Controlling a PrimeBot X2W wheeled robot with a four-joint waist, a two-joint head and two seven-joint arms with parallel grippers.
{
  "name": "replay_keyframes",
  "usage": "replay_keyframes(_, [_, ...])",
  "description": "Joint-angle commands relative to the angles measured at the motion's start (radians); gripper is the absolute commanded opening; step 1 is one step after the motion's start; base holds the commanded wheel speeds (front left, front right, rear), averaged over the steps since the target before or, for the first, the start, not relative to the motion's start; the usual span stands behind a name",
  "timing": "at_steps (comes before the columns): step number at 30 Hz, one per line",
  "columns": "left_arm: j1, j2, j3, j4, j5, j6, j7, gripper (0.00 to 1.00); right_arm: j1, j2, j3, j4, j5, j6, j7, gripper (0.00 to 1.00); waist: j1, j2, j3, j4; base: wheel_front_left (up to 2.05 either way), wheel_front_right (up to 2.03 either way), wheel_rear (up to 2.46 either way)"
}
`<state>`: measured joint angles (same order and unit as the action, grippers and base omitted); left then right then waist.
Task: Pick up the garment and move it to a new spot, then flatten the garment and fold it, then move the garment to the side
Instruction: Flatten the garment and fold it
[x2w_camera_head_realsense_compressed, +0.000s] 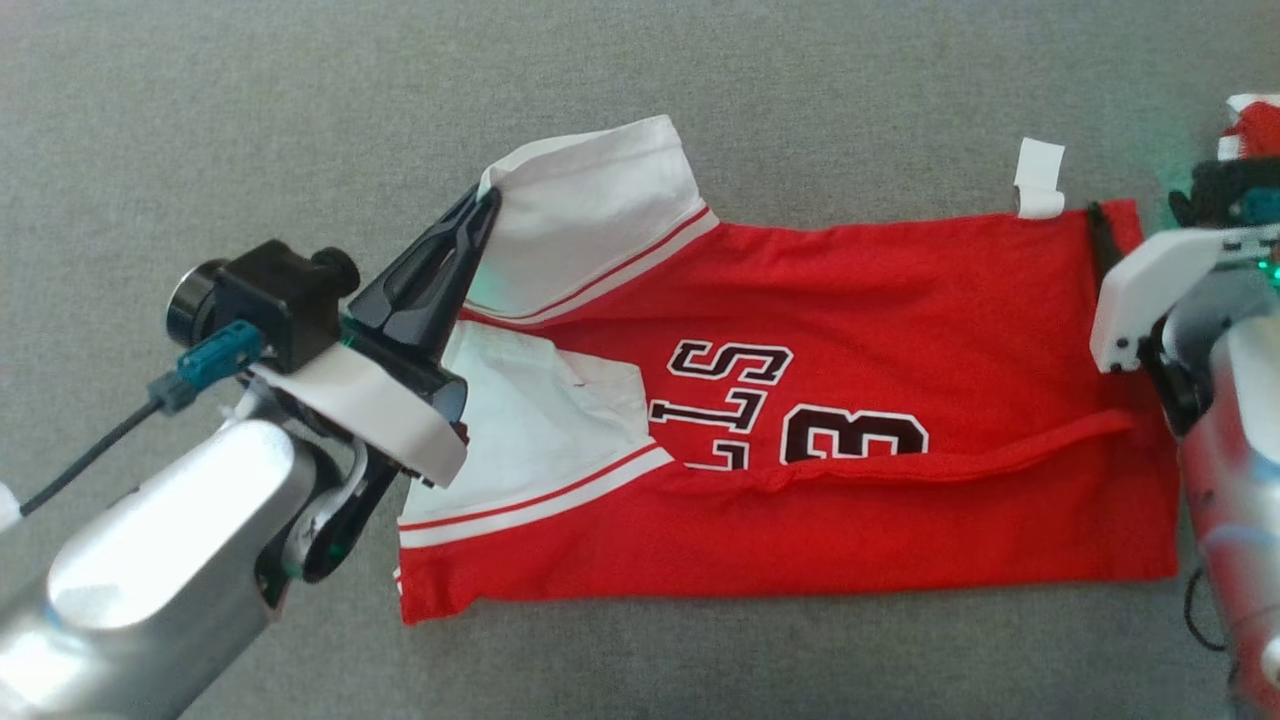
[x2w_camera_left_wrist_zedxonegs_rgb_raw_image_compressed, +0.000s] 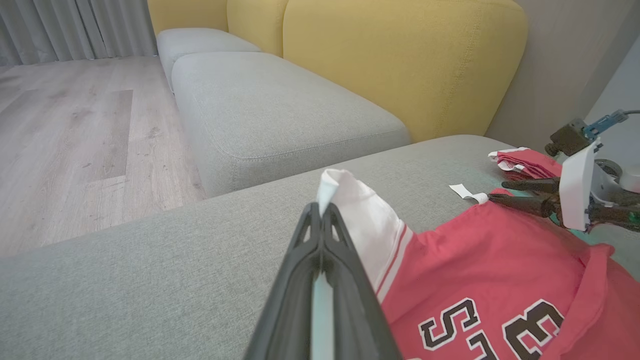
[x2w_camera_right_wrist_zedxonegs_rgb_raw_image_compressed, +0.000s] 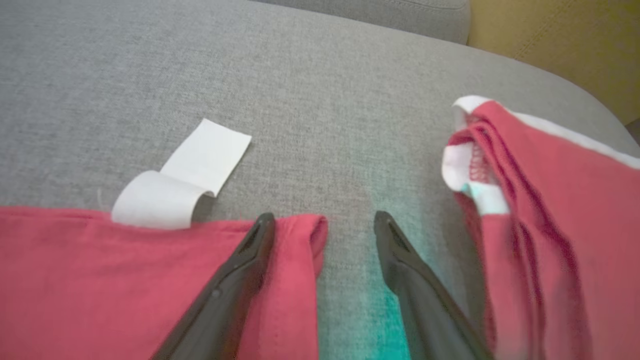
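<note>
The garment (x2w_camera_head_realsense_compressed: 850, 330) is a red jersey with white sleeves and dark lettering, lying spread on the grey sofa cushion (x2w_camera_head_realsense_compressed: 300, 100). My left gripper (x2w_camera_head_realsense_compressed: 487, 198) is shut on the edge of the upper white sleeve (x2w_camera_head_realsense_compressed: 590, 200), lifting it slightly; in the left wrist view the shut left gripper (x2w_camera_left_wrist_zedxonegs_rgb_raw_image_compressed: 320, 210) pinches the sleeve tip (x2w_camera_left_wrist_zedxonegs_rgb_raw_image_compressed: 350, 200). My right gripper (x2w_camera_right_wrist_zedxonegs_rgb_raw_image_compressed: 324, 220) is open at the jersey's far hem corner (x2w_camera_right_wrist_zedxonegs_rgb_raw_image_compressed: 300, 240), one finger over the red cloth and the other over bare cushion. A white tag (x2w_camera_right_wrist_zedxonegs_rgb_raw_image_compressed: 185, 175) sticks out of the hem.
A second red-and-white cloth (x2w_camera_right_wrist_zedxonegs_rgb_raw_image_compressed: 550, 200) lies bunched just right of the right gripper. Yellow backrests (x2w_camera_left_wrist_zedxonegs_rgb_raw_image_compressed: 400, 60), another grey seat cushion (x2w_camera_left_wrist_zedxonegs_rgb_raw_image_compressed: 280, 110) and wooden floor (x2w_camera_left_wrist_zedxonegs_rgb_raw_image_compressed: 75, 130) lie beyond the sofa edge.
</note>
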<state>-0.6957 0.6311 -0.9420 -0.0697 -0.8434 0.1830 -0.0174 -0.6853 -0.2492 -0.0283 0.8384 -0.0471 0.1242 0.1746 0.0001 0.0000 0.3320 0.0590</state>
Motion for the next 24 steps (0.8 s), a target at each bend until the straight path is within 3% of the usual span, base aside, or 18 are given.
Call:
replay_keyframes(1, [-0.054, 0.042, 0.049, -0.022, 0.009, -0.004, 0.001, 0.00, -0.019, 0.005, 0.025, 0.004, -0.005, 0.007, 0.005, 1.00, -0.0001, 0.0000, 0.005, 0.000, 0.00, 0.00, 0.00])
replay_keyframes(2, [-0.058, 0.044, 0.051, -0.018, 0.010, -0.004, 0.000, 0.00, -0.027, 0.005, 0.034, 0.020, -0.006, 0.007, 0.011, 0.85, -0.0001, 0.0000, 0.007, 0.000, 0.00, 0.00, 0.00])
replay_keyframes(3, [-0.062, 0.046, 0.053, -0.013, 0.011, -0.005, 0.000, 0.00, -0.034, 0.006, 0.042, 0.035, -0.002, 0.007, 0.017, 0.38, -0.0001, 0.0000, 0.008, 0.000, 0.00, 0.00, 0.00])
replay_keyframes(4, [-0.065, 0.047, 0.054, -0.010, 0.010, -0.006, 0.001, 0.00, -0.040, 0.008, 0.050, 0.048, 0.004, 0.007, 0.020, 0.00, -0.0001, 0.0000, 0.008, -0.001, 0.00, 0.00, 0.00])
replay_keyframes(9, [-0.079, 0.052, 0.063, 0.018, 0.007, -0.005, 0.004, 0.00, -0.075, 0.012, 0.094, 0.083, 0.052, 0.007, 0.007, 0.00, -0.0001, 0.0000, -0.004, -0.014, 0.00, 0.00, 0.00])
replay_keyframes(16, [-0.105, 0.057, 0.085, 0.106, 0.000, -0.002, 0.000, 0.00, -0.153, 0.021, 0.142, 0.040, 0.170, 0.007, -0.097, 0.00, -0.0001, 0.0000, -0.026, -0.044, 0.00, 0.00, 0.00])
replay_keyframes(24, [-0.246, 0.017, 0.122, 0.297, 0.012, -0.056, -0.036, 0.00, -0.264, 0.022, 0.176, -0.026, 0.288, 0.007, -0.184, 0.00, -0.0001, 0.0000, 0.002, -0.061, 0.00, 0.00, 0.00])
